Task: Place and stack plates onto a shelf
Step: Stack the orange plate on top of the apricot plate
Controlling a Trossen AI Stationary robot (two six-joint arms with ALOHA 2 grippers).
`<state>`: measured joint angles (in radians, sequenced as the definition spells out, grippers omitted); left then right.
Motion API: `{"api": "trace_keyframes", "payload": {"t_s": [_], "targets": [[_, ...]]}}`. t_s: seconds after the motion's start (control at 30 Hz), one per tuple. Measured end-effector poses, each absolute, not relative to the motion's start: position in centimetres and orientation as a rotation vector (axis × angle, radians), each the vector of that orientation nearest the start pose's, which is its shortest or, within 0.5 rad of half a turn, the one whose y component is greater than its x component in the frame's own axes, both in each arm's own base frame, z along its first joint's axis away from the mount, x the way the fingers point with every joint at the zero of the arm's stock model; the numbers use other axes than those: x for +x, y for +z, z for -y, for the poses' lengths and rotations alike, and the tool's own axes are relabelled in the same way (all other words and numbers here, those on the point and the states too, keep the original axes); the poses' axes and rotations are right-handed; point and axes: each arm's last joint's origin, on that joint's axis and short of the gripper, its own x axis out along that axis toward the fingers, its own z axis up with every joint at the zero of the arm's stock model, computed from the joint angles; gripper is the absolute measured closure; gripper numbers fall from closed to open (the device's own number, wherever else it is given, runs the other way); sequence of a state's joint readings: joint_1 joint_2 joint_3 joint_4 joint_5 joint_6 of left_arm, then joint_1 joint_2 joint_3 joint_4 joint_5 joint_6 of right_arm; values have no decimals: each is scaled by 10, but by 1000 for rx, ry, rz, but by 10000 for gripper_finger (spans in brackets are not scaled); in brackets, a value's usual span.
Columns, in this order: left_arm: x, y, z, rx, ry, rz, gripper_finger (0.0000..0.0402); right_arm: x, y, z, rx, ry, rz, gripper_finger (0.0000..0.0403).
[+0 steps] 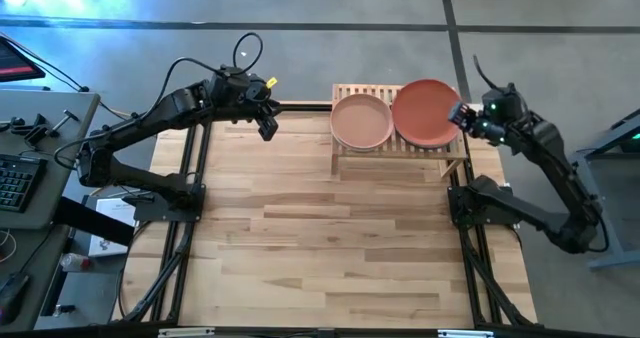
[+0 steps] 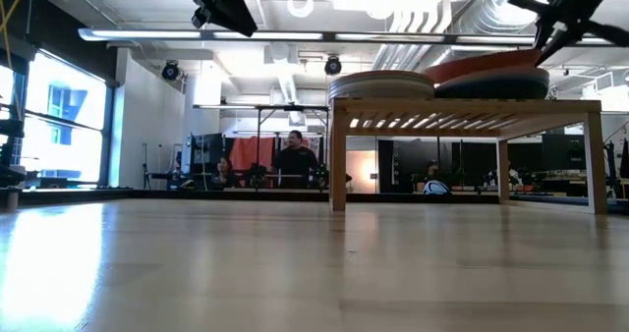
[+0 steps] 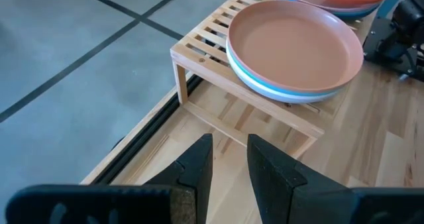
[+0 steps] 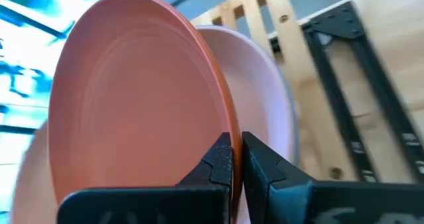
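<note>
The light-wood shelf (image 1: 398, 146) stands at the table's far edge and carries two piles of plates. A peach plate (image 1: 361, 121) tops the left pile (image 3: 291, 48). Over the right pile (image 2: 491, 83) a terracotta-orange plate (image 1: 427, 111) is tilted, and my right gripper (image 1: 460, 113) is shut on it. My left gripper (image 1: 268, 126) hovers left of the shelf, above the table's far edge. It is open, with nothing between its fingers (image 3: 228, 164). My right gripper pinches the terracotta plate's rim (image 4: 225, 128) between its two fingers (image 4: 218, 161), on the side toward the table's right edge. It comes in from the right, slanting down. The plate (image 2: 482, 67) tilts, its held side higher. Whether its low side touches the pile below, I cannot tell.
The wooden tabletop (image 1: 340, 248) in front of the shelf is bare. Black frame rails (image 1: 185, 238) run along the table's left and right sides. A desk with a keyboard (image 1: 15, 183) stands left of the table. People (image 2: 295, 160) are in the room beyond.
</note>
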<state>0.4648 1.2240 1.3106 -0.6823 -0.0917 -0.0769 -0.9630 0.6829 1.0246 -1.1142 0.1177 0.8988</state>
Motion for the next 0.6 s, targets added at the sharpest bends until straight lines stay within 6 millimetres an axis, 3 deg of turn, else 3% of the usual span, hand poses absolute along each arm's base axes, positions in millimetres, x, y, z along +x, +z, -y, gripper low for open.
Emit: {"api": "trace_keyframes", "payload": {"t_s": [0.23,0.6], "targets": [[222,378,-114,-184,563,-573,319,52,323,80,1142,-1314,-199,403],[222,378,-114,-184,562,-573,319,51,323,81,1142,-1359,-170,403]]}}
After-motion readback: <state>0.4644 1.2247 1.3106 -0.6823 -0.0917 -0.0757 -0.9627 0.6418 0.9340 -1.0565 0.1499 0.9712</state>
